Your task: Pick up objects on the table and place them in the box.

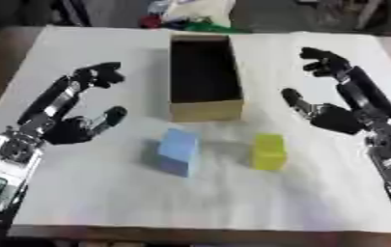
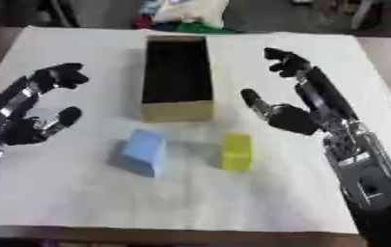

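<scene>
A light blue block and a yellow block stand side by side on the white table, just in front of a long open cardboard box with a dark inside. My left hand hovers open to the left of the blue block, fingers spread. Out to the right of the box and behind the yellow block, my right hand is open too. Neither hand touches a block.
A heap of cloth, white with red and green, lies beyond the table's far edge behind the box. The table's front edge runs well below the blocks.
</scene>
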